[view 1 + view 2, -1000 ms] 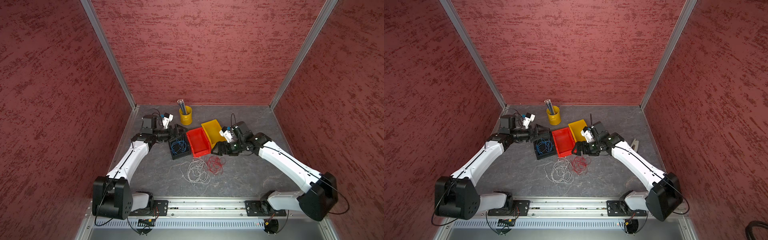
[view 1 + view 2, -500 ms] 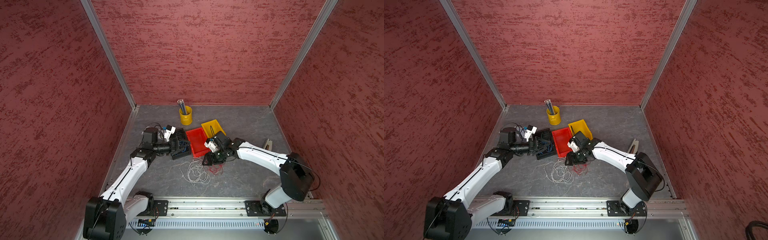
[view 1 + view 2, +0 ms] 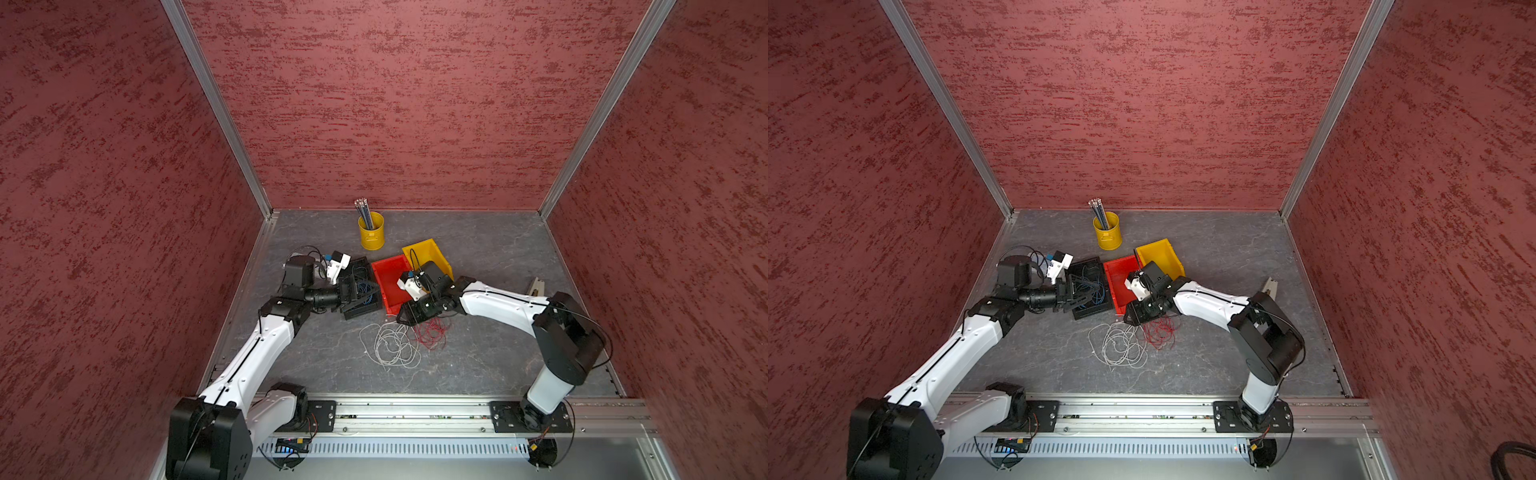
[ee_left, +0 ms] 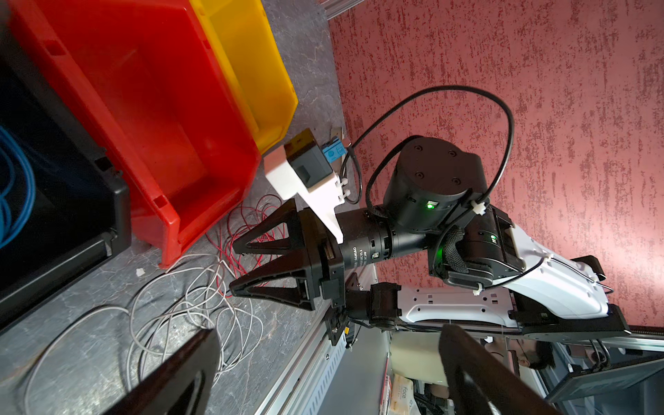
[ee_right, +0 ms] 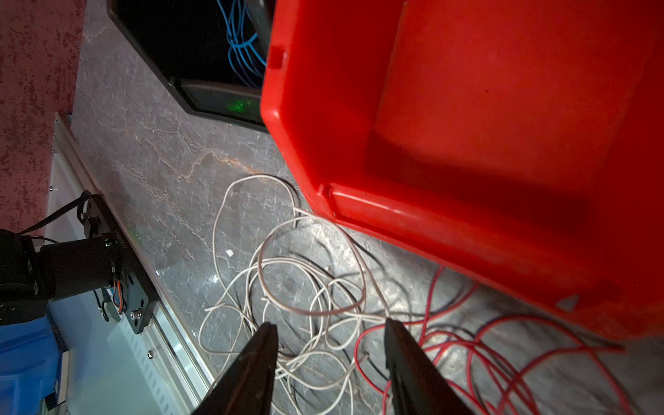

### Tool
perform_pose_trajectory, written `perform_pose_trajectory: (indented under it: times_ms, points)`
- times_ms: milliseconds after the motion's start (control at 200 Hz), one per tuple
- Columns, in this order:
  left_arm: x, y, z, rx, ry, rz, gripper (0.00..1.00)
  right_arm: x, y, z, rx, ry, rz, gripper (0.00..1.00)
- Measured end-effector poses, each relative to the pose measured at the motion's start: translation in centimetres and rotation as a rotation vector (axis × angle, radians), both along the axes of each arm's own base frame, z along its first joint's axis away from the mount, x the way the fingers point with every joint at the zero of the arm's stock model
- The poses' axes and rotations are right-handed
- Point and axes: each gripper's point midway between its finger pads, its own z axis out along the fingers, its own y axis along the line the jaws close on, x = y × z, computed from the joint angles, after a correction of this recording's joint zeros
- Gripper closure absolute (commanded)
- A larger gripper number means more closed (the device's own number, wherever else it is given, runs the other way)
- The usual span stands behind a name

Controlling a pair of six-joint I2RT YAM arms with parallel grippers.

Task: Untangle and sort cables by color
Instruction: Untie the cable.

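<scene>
Whitish-grey cables (image 3: 390,345) (image 3: 1119,345) lie in a loose tangle on the floor, touching a red tangle of cables (image 3: 430,334) (image 3: 1160,332) beside them. Blue cables (image 3: 365,289) (image 5: 244,46) sit in the black bin (image 3: 361,314). My right gripper (image 3: 405,320) (image 5: 330,325) hangs low at the red bin's front corner. Its jaws stand part open over the spot where the white cables (image 5: 287,287) and red cables (image 5: 467,352) meet, pinching nothing. My left gripper (image 3: 365,291) (image 4: 328,330) is wide open and empty above the black bin.
Red bin (image 3: 386,274) and yellow bin (image 3: 428,249) stand side by side right of the black bin, both without cables. A yellow cup (image 3: 371,237) of pencils stands behind them. A small beige object (image 3: 536,286) lies at the right. Red walls enclose three sides.
My right arm swung from beside the yellow bin down to the cable tangles, and its jaws narrowed. My left gripper shifted slightly forward over the black bin, still wide open.
</scene>
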Motion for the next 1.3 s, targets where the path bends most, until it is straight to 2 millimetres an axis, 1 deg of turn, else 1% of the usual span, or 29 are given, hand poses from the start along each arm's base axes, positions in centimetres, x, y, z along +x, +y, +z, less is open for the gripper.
perform_pose_trajectory:
  times_ms: [205,296,601,982,1142,1297]
  points:
    - [0.0,0.6,0.2,-0.005,0.004,0.016,0.0,0.5,0.4,-1.7,-0.021,0.005,0.018,0.49]
    - [0.0,0.7,0.2,-0.006,0.004,0.019,0.0,0.5,0.4,-2.0,-0.024,0.005,0.022,0.5]
    - [0.0,0.9,-0.4,-0.001,0.04,0.025,0.0,0.8,1.3,-1.3,0.026,-0.012,0.039,0.52]
    - [0.1,1.0,-0.9,0.002,0.067,0.027,0.0,0.6,2.4,-0.4,0.092,-0.013,0.067,0.56]
    - [0.1,1.0,-1.0,0.002,0.073,0.026,0.0,0.4,2.8,0.0,0.118,-0.006,0.084,0.6]
    - [0.2,1.0,-1.3,0.003,0.084,0.026,0.0,0.2,2.8,0.0,0.124,-0.001,0.097,0.59]
